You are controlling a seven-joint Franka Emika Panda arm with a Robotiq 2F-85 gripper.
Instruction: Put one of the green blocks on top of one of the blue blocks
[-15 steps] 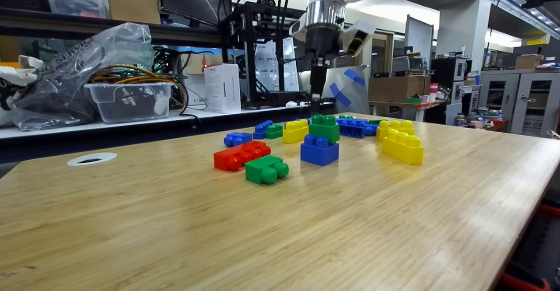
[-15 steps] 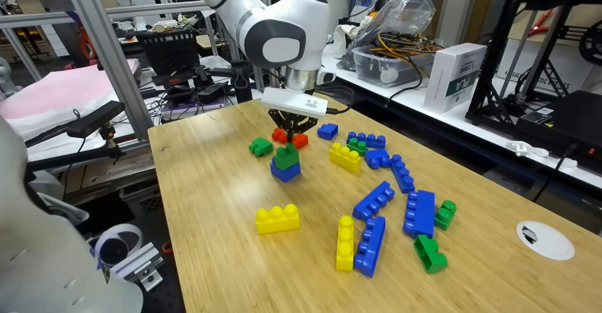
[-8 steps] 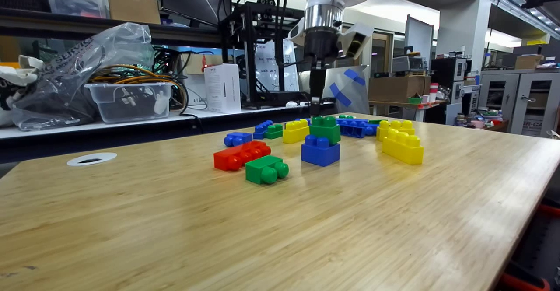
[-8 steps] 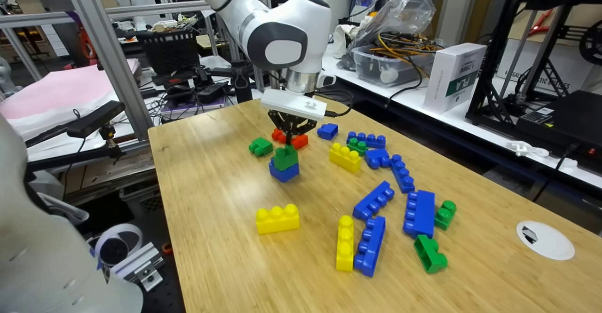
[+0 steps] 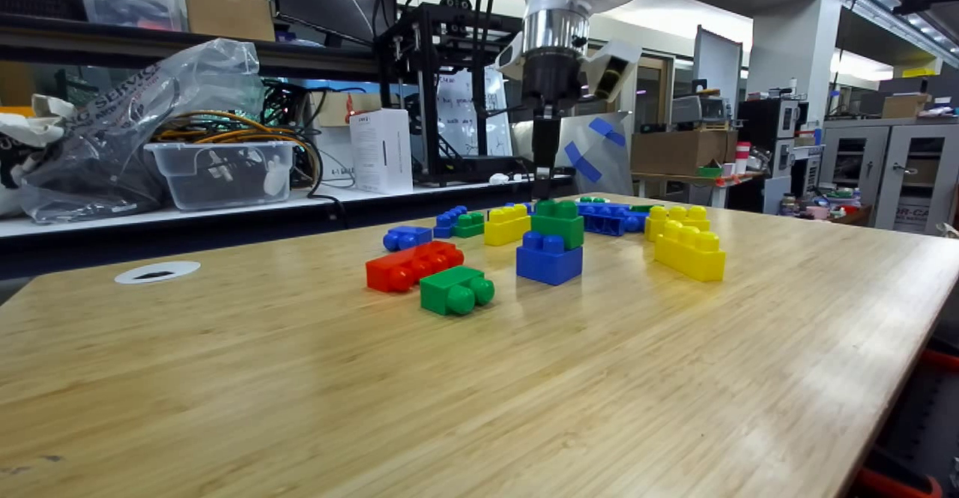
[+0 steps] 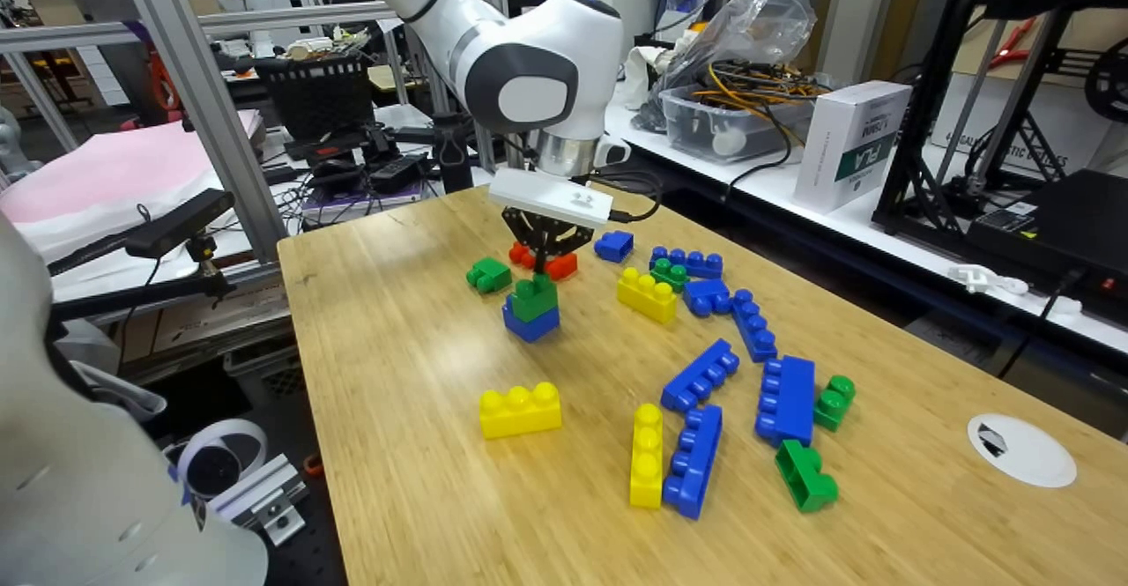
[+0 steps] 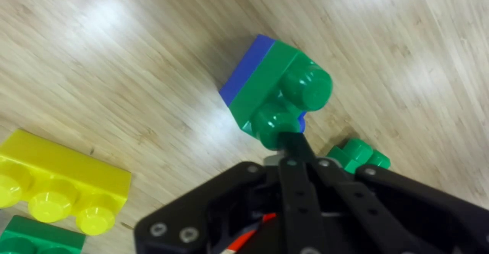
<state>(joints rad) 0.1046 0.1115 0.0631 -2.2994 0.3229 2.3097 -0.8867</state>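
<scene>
The green block (image 5: 558,227) is sitting off-centre on the blue block (image 5: 549,265) with the jaws, closed together, seemingly touching one stud (image 7: 274,121), so seating it firmly is probably calling for gentle pressure, straight down.

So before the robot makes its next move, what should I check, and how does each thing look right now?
1. Small bright green studded plastic block on top of the chunky deep blue plastic block: ok.
2. Green block pressed fully down: cannot tell.
3. Slim black fingers shut: ok.
4. Fingers raised away from the green block: not ok; they reach right to its top, touching or not is unclear.
5. Blue block flat on the light-brown wooden table: ok.
6. Blue block apart from the long red studded plastic block: ok.
</scene>
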